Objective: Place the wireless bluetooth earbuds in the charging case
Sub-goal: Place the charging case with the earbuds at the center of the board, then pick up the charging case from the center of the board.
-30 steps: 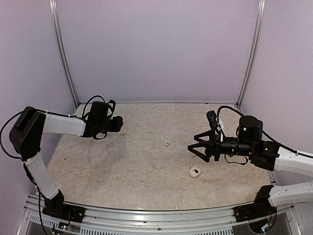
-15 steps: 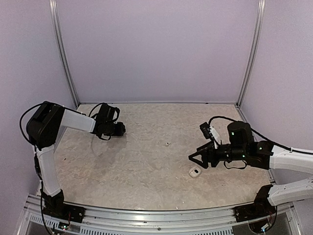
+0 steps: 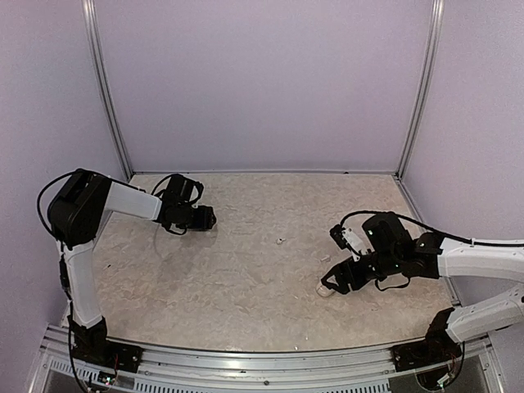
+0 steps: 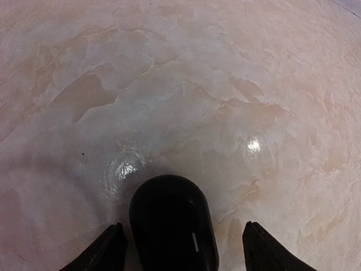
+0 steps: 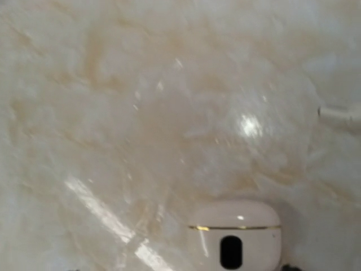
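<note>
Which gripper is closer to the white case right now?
Right. The right gripper hangs just over the white case; the left gripper is far across the table.

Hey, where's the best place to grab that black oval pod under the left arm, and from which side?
Grip the black oval pod across its two long sides, near the middle, coming straight down. It lies flat with its long axis running between the fingers of the open left pincer, so they face its straighter flanks; the rounded ends would probably slip.
</note>
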### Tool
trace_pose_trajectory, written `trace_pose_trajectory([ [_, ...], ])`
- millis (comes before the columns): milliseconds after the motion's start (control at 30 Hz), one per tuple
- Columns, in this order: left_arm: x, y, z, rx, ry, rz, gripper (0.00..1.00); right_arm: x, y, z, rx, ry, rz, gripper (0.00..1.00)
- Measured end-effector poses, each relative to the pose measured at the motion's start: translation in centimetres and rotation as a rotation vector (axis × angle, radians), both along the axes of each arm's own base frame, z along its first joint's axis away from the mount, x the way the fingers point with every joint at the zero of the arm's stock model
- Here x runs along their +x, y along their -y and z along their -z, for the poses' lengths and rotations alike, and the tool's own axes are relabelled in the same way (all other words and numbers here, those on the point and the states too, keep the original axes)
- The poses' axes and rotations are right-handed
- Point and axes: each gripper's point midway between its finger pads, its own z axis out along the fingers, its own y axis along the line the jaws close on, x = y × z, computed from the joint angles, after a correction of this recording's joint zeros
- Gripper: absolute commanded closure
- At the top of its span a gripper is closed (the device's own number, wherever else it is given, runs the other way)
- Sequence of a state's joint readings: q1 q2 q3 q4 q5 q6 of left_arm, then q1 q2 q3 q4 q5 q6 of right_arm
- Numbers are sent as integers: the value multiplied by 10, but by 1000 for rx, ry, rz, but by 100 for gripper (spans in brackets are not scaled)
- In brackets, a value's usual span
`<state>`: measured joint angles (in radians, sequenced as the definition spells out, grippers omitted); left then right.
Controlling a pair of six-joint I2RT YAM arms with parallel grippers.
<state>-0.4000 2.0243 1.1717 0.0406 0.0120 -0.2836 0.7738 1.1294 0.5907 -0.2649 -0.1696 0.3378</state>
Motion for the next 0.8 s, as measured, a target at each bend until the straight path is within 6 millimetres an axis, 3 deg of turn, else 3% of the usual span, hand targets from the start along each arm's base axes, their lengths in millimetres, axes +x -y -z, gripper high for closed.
trace_pose_trajectory([
  [133, -1, 1, -3, -6, -1, 5, 13, 1, 2, 16, -61, -42, 0, 24],
  [200, -3, 0, -7, -10, 3, 3, 3, 1, 3, 23, -89, -59, -4, 24],
  [333, -11, -1, -33, -12, 47, 4, 1, 0, 3, 37, -148, -82, -20, 24],
  [467, -14, 7, -90, 10, 189, 6, 1, 3, 1, 46, -200, -87, -34, 23],
  [633, -38, 24, -169, -15, 417, 24, 1, 6, -2, 55, -250, -91, -51, 24],
  [800, -65, 4, -211, -77, 578, -17, 1, 10, -7, 64, -296, -96, -71, 26],
])
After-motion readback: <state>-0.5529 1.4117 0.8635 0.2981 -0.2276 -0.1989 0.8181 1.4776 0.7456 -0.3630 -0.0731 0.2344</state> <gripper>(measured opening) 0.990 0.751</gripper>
